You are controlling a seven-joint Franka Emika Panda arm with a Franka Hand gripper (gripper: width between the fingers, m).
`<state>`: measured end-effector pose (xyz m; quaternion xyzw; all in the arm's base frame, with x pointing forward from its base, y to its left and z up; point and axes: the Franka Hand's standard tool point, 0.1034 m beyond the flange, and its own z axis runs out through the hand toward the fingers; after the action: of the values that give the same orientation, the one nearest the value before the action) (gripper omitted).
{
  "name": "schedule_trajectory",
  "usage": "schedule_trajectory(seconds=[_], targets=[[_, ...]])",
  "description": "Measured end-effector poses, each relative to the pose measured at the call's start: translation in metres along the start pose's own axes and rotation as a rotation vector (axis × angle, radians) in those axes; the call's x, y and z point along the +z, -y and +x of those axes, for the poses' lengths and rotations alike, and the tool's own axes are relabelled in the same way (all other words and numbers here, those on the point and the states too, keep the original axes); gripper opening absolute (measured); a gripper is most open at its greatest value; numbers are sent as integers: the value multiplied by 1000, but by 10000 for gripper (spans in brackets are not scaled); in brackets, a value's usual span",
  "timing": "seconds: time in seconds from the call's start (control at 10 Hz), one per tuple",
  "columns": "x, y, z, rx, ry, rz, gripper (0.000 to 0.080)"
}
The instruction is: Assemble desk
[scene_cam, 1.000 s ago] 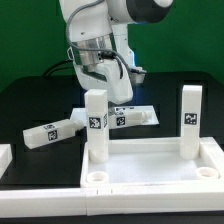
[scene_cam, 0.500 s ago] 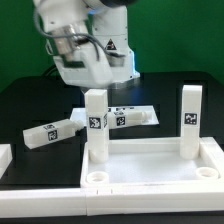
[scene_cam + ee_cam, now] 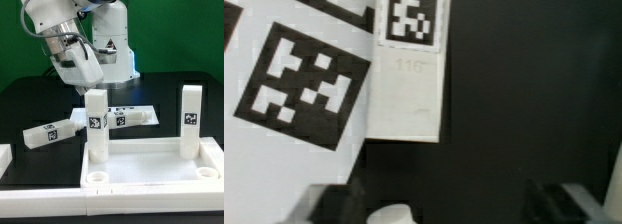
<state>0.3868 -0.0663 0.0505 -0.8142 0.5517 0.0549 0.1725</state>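
Robotics lab, white robot arm (image 3: 62,22), black table (image 3: 20,105), green backdrop (image 3: 190,40)

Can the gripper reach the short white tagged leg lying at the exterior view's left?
Probably yes: that short white tagged leg lies in the open on the black table with nothing over it, and the open gripper holds nothing.

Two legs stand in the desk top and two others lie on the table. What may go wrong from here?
1. One lying leg is by the marker board, just behind a standing leg. If the open gripper goes down for it, the arm may bump that standing leg and tip it.
2. The other lying leg lies slanted on the black table. Fingers not turned to match may push it away instead of gripping it.
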Motion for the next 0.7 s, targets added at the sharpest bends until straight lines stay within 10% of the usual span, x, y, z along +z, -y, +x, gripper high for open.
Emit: schedule_trajectory(seconds=[0.2, 0.7], targets=[[20, -4, 4, 85, 15, 10, 631], [57, 6, -34, 192, 46, -27, 649]])
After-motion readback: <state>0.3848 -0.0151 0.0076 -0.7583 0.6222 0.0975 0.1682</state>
